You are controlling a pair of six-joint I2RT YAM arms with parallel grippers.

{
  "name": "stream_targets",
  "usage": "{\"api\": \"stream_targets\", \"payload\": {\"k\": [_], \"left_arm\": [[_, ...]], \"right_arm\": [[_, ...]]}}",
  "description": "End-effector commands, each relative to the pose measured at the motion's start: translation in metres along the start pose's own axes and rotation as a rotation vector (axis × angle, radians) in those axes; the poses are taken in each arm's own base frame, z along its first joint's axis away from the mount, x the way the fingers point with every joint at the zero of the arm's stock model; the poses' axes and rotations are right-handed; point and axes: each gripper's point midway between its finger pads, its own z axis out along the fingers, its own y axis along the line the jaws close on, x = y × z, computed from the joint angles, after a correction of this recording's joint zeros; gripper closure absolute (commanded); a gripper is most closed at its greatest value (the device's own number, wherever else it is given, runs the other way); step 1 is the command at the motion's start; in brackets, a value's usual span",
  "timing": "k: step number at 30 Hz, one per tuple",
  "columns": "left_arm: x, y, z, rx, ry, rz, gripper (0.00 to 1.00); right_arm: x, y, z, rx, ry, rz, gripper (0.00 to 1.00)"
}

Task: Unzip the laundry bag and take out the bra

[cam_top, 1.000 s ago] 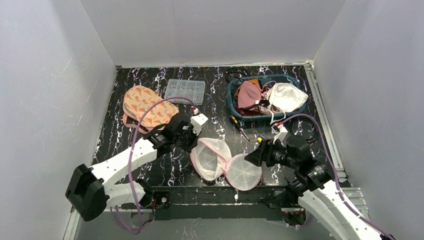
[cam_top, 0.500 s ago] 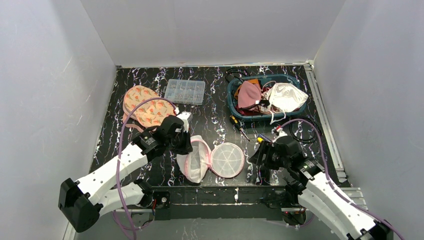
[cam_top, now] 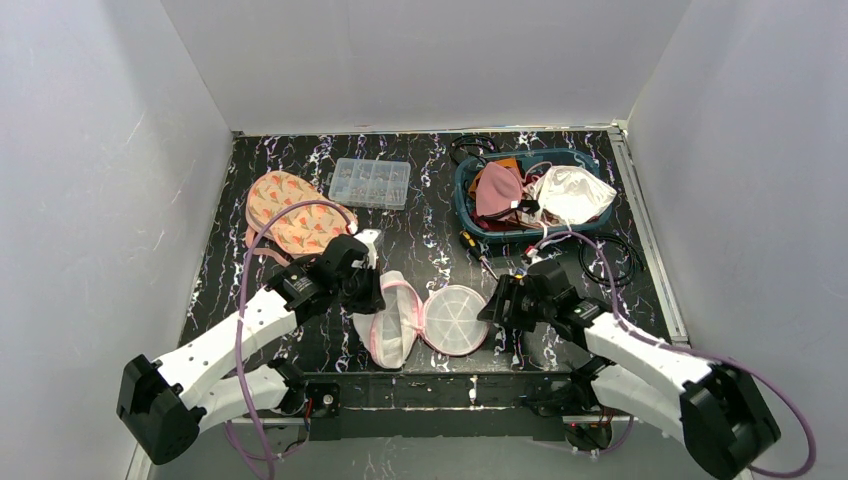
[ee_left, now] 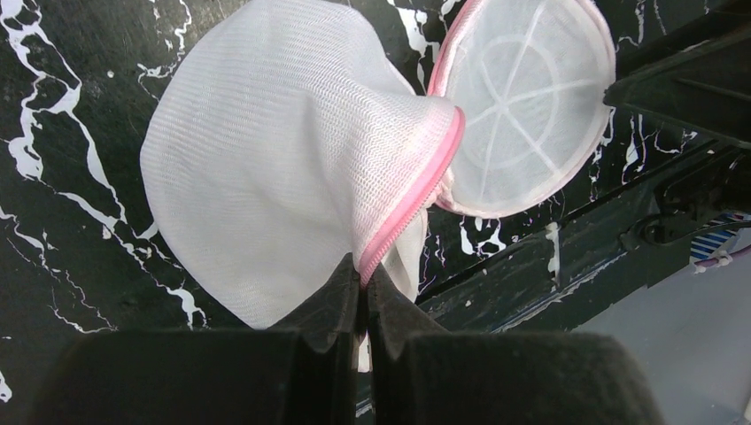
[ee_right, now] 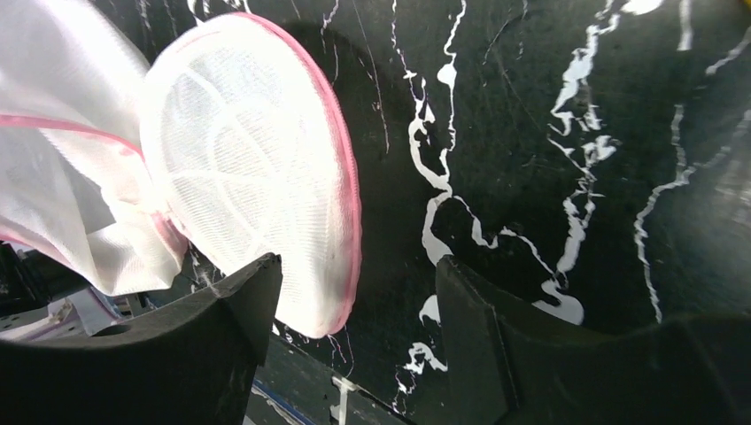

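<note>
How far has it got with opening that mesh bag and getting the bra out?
Done: the laundry bag lies unzipped, its two halves spread like a clamshell. In hand: the left gripper is shut on the pink zipper edge, and the right gripper stands open at the round half. Left: taking the bra out. Neither gripper holds one, and the mesh hides whether one lies inside.

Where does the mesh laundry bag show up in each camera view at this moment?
Top external: mesh laundry bag, centre of the table's near edge.
Left wrist: fills the upper centre, pink trim pinched in the shut left tool.
Right wrist: upper left, ahead of the open right tool.
Shared landmark: the bag's round spoked panel.
</note>
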Motion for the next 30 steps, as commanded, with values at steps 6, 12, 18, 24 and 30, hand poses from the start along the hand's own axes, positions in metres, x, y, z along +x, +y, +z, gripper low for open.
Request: {"api": "stream_targets", "payload": {"k": [6,12,18,24,30], "left_arm": [[0.005,0.000,0.001,0.002,0.021,-0.028,1.00],[0.011,0.004,-0.017,-0.010,0.009,-0.049,0.72],[0.030,0.017,-0.030,-0.022,-0.037,-0.127,0.41],[0.048,0.034,-0.019,-0.063,-0.063,-0.248,0.38],[0.055,0.039,-0.009,-0.084,-0.051,-0.309,0.39]], "right_arm": [[0.003,0.032,0.027,-0.105,0.033,-0.029,0.60],[-0.016,0.048,0.003,-0.110,-0.054,-0.044,0.99],[-0.015,0.050,-0.019,-0.086,-0.035,-0.071,0.99],[-0.013,0.056,-0.029,-0.108,-0.026,-0.076,0.99],[-0.013,0.062,-0.032,-0.130,-0.021,-0.073,0.99]]}}
